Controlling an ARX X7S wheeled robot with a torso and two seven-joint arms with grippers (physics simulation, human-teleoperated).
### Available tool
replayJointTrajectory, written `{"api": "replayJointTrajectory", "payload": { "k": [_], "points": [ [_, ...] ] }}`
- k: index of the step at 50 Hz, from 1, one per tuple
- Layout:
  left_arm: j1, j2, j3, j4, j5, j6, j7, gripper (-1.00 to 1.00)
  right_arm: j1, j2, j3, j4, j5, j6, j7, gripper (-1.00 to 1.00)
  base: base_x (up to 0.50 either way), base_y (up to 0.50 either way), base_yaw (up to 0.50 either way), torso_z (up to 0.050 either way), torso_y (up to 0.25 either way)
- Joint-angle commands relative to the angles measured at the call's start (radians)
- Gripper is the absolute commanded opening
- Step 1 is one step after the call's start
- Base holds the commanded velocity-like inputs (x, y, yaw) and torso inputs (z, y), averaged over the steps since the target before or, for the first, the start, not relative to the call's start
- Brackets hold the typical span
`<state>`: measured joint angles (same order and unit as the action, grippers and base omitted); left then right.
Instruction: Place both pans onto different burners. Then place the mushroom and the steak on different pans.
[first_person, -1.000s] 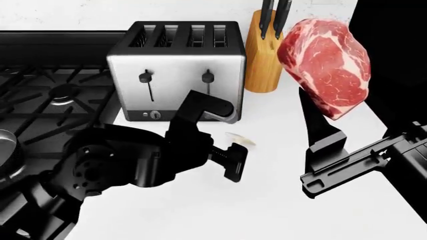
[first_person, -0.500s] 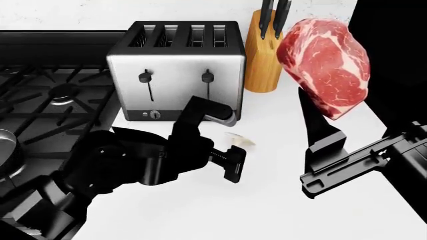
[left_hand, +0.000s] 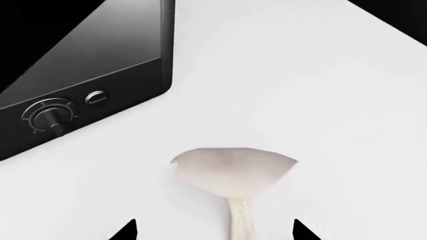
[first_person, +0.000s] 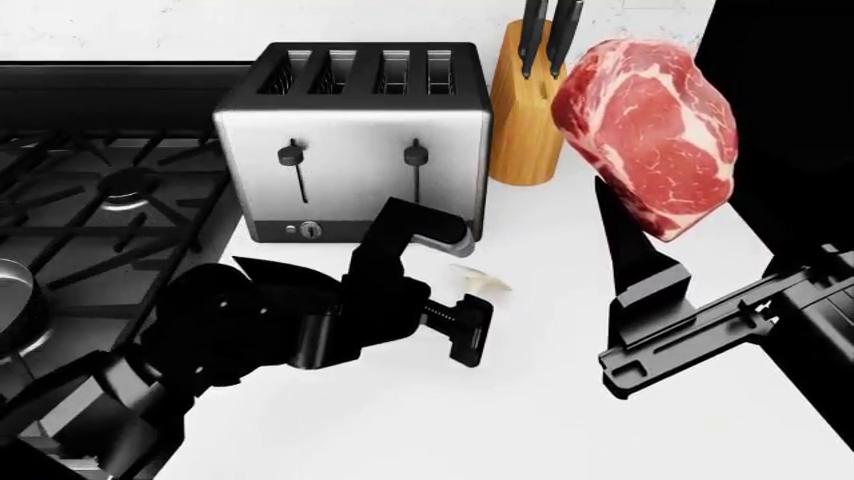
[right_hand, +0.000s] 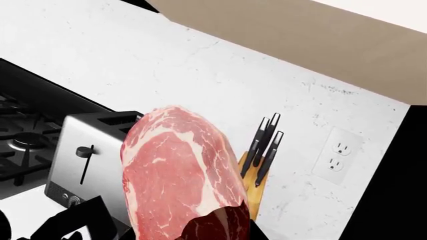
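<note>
steak (first_person: 650, 130) raised, mushroom (left_hand: 232, 173) stem visible

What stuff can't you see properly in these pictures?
- Pans: only a silvery rim at the head view's left edge; too cropped to tell what it is.
- Mushroom: partly behind the left end effector in head view; stem cropped in wrist view.
- Right end effector's grip on the steak: fingertips hidden by meat.

Mushroom (first_person: 483, 280) seemingly half behind left pincer (first_person: 447, 282)

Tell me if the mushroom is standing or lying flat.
Lying flat: the mushroom rests on its side on the white counter, stem toward the left gripper.
</note>
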<state>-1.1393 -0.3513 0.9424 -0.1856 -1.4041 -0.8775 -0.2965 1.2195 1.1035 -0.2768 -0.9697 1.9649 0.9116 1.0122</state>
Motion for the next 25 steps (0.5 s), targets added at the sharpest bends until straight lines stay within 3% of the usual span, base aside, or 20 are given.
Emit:
{"api": "replayJointTrajectory", "payload": {
  "k": [1,9,10,25],
  "points": [
    [0.011,0.011,0.023,-0.027,0.008,0.003,0.029,1.00,-0.004,-0.002,0.017,0.000,-0.017,0.008,-0.007,-1.00,0.00,0.00,0.00,0.000,0.000],
    [0.013,0.015,0.036,-0.039,0.017,0.000,0.041,1.00,-0.004,-0.004,0.018,0.001,-0.015,0.010,-0.005,-1.00,0.00,0.00,0.00,0.000,0.000],
    [0.016,0.014,0.035,-0.039,0.015,0.000,0.034,-1.00,-0.004,-0.005,0.018,0.002,-0.016,0.011,-0.006,-1.00,0.00,0.00,0.00,0.000,0.000],
    [0.036,0.004,0.023,-0.016,-0.011,-0.002,-0.016,-1.00,-0.014,-0.002,0.032,-0.004,-0.015,0.008,-0.008,-1.00,0.00,0.00,0.00,0.000,0.000]
  ]
}}
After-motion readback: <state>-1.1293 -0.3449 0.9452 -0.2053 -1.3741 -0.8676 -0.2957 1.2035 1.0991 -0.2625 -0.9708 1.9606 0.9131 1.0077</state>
